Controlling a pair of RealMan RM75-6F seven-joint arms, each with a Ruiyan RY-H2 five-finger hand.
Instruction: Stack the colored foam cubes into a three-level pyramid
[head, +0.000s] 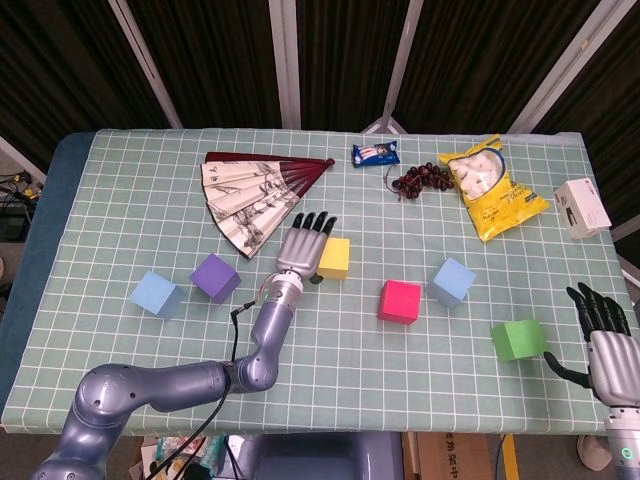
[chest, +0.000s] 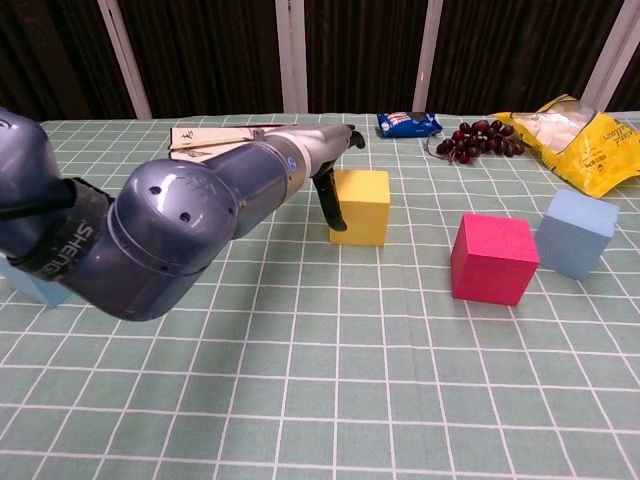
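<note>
While no cube is stacked yet, the left hand (head: 303, 247) touches the yellow cube (head: 334, 257), fingers spread, holding nothing. The right hand (head: 604, 330) waits open near the green cube (head: 518, 339)

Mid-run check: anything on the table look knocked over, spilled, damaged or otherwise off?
Nothing stands out. The foam cubes sit flat and apart, none stacked yet; the yellow cube is beside the left hand. The fan, grapes and yellow snack bag lie intact at the far side.
</note>
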